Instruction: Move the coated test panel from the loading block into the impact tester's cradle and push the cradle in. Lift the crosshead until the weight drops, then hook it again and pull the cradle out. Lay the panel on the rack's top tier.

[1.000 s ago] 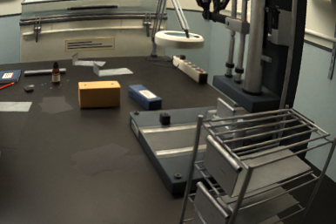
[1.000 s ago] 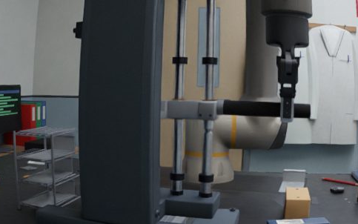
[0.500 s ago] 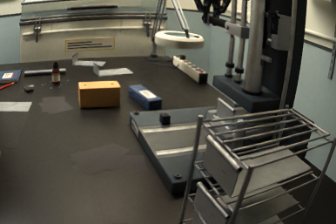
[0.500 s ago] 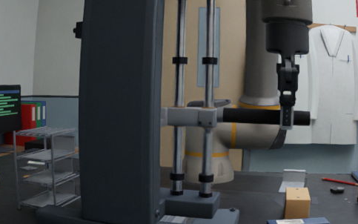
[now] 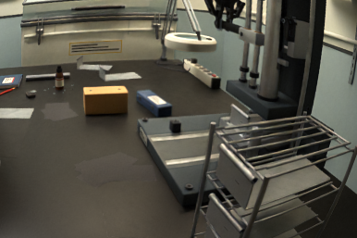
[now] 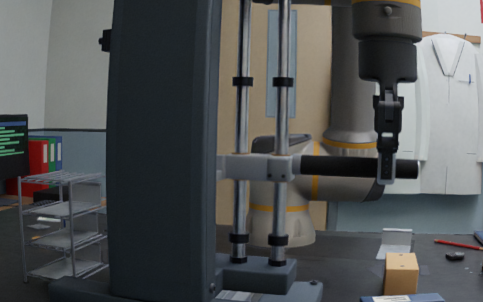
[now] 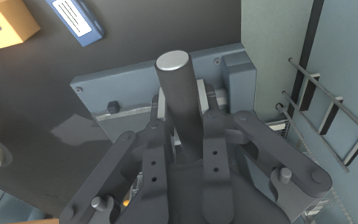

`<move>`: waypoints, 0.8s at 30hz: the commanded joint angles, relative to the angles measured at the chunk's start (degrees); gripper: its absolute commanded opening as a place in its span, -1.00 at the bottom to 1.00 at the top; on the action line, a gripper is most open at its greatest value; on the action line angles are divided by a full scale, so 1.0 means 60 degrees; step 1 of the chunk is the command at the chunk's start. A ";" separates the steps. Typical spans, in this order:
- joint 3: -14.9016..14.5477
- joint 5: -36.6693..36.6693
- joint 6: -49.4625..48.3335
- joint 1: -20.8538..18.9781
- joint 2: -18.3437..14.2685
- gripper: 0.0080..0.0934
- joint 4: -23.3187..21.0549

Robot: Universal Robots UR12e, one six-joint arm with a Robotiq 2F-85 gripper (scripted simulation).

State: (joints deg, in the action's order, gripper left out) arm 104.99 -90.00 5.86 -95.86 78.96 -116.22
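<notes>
My gripper (image 6: 386, 170) hangs from above beside the impact tester (image 5: 282, 39), and its fingers (image 7: 184, 148) are clamped on either side of the black crosshead handle (image 6: 358, 167). The handle sticks out sideways from the grey crosshead (image 6: 255, 167), which sits partway up the two guide rods (image 6: 260, 130). Below, the tester's blue-grey base plate (image 5: 185, 150) carries the cradle rails. The wire rack (image 5: 273, 173) stands at the near right; its top tier is bare and grey panels lie on its lower tiers. The coated test panel is hidden from me.
A large lidded cabinet (image 5: 92, 20) lines the back wall. On the dark bench stand a magnifier lamp (image 5: 189, 39), a power strip (image 5: 202, 72), an orange block (image 5: 105, 99), a blue box (image 5: 153, 103) and a small bottle (image 5: 59, 77).
</notes>
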 commanded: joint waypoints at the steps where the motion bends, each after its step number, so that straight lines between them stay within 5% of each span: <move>1: 0.0014 0.0000 0.0000 0.0000 -0.0008 -1.00 -0.0007; 24: 0.0183 0.0000 0.0000 0.0000 -0.0102 -1.00 -0.0270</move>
State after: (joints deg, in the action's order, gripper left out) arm 105.95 -90.00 5.86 -95.86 78.42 -117.95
